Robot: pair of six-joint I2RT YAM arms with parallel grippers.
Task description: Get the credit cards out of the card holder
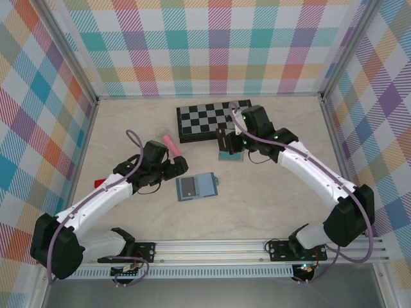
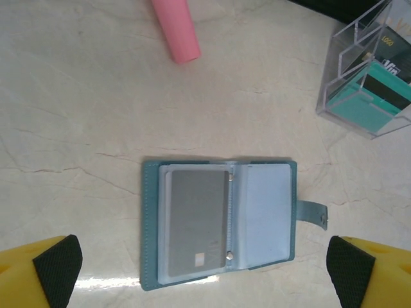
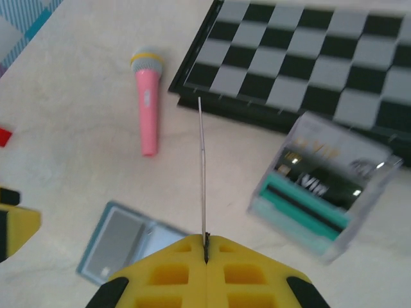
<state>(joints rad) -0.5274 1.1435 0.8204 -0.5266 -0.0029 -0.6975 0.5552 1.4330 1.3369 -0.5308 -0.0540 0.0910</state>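
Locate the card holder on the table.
In the top view, the card holder lies open mid-table, just right of the left hand, nearer than the chessboard.

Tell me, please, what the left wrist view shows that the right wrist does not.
Left wrist: the card holder's snap tab, framed by the open left hand. Right wrist: the shut right hand pinching a thin card edge-on, and the pink microphone's grey head. Both: the open holder with a grey card inside, the microphone's barrel, the clear box of teal cards.
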